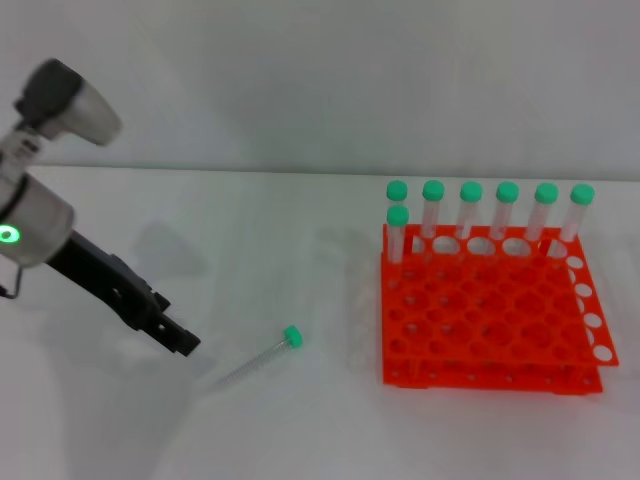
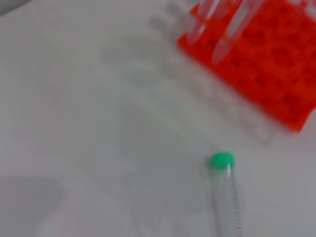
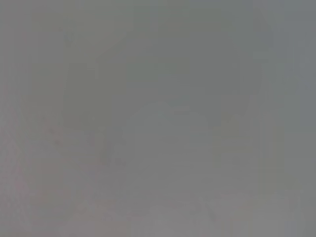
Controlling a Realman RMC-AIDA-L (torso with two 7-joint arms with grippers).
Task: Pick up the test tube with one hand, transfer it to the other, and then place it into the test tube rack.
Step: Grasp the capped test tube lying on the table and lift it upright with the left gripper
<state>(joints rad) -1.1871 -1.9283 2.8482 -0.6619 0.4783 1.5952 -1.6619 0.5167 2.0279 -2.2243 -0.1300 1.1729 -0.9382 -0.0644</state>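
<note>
We see the slim clear plastic test tube with a round green screw cap lying flat on the white table, its cap pointing toward the rack and slightly away from us. It lies well to the left of the bright orange-red plastic test tube rack, with bare table between them. In the left wrist view the same tube lies on the table with its green cap toward the rack.

Our left gripper, black and multi-jointed on a thick white arm with a green ring light, hangs low over the table just left of the tube's clear end, close to it but apart from it. It holds nothing. We cannot tell how far its pincer is parted, since the tip shows only as one dark block.

Seven more green-capped clear tubes stand upright in the rack: six along its far row and one in the next row at the left corner. The remaining holes show as open rings.

Our right gripper appears in no view; the right wrist view shows only a flat grey field. We can read no brand, label or writing anywhere.
</note>
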